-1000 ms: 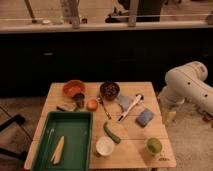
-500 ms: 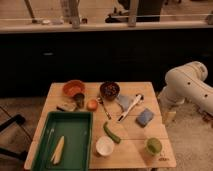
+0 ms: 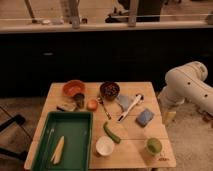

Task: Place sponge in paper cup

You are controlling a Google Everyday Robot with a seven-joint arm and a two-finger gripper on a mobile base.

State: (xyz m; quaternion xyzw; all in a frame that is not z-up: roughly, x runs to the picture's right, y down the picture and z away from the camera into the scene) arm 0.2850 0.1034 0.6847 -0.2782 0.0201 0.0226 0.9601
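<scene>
The blue sponge (image 3: 145, 117) lies on the right part of the wooden table (image 3: 135, 155). The white paper cup (image 3: 105, 146) stands upright near the front edge, left of the sponge and closer to me. My white arm (image 3: 189, 86) is off the table's right side. My gripper (image 3: 168, 116) hangs low beside the table's right edge, just right of the sponge and apart from it. It holds nothing that I can see.
A flatter grey-blue piece (image 3: 123, 102) and a white-handled tool (image 3: 131, 106) lie left of the sponge. A green cup (image 3: 153, 145), a green vegetable (image 3: 112, 132), an orange fruit (image 3: 92, 104), a dark bowl (image 3: 109, 90) and an orange bowl (image 3: 73, 88) are here too. A green tray (image 3: 75, 125) fills the front left.
</scene>
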